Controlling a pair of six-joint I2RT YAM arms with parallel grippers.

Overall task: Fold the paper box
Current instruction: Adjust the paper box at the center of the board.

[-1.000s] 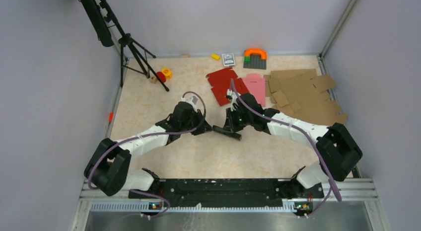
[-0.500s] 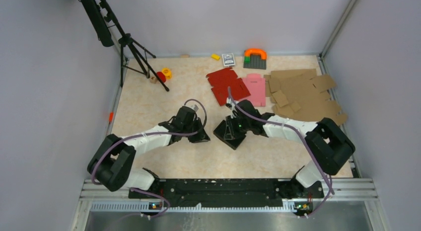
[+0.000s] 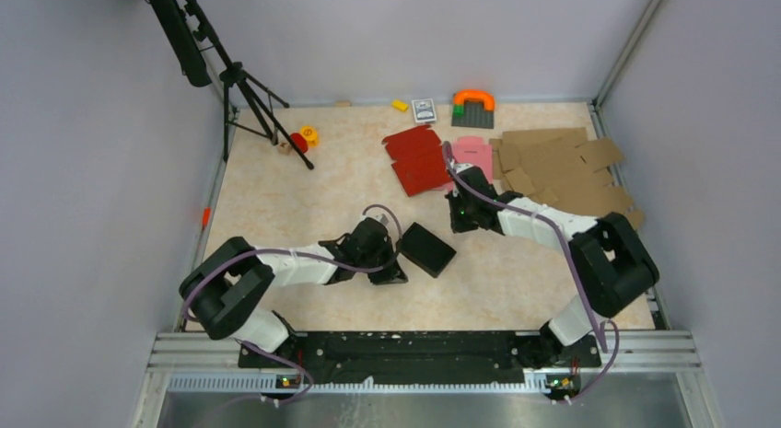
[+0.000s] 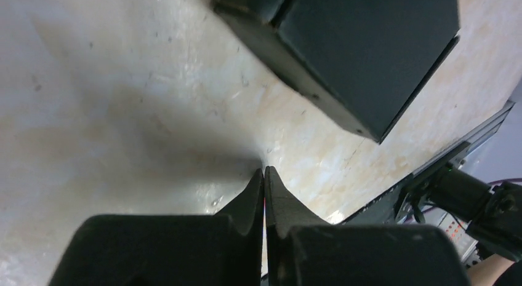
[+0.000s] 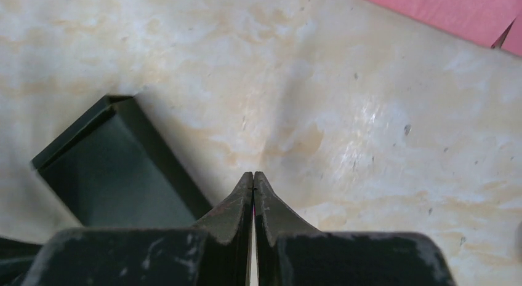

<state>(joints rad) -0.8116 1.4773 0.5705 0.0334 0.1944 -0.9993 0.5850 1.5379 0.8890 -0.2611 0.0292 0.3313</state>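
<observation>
Between my arms the black matte cardboard box [image 3: 426, 248] lies folded and freed; left gripper [image 4: 265, 170] and right gripper [image 5: 253, 173] have withdrawn, pinched closed, empty; fold looks finished.

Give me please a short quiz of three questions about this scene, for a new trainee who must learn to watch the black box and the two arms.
1. True or false: one arm is holding the black paper box.
2. Which colour is the flat blank lying between the red blank and the brown cardboard? A) green B) pink C) white
3. How do the left jaws and the right jaws stand?

Key: 1 false, the box lies free on the table; 2 B, the pink blank; 3 both shut, with nothing between them.
</observation>
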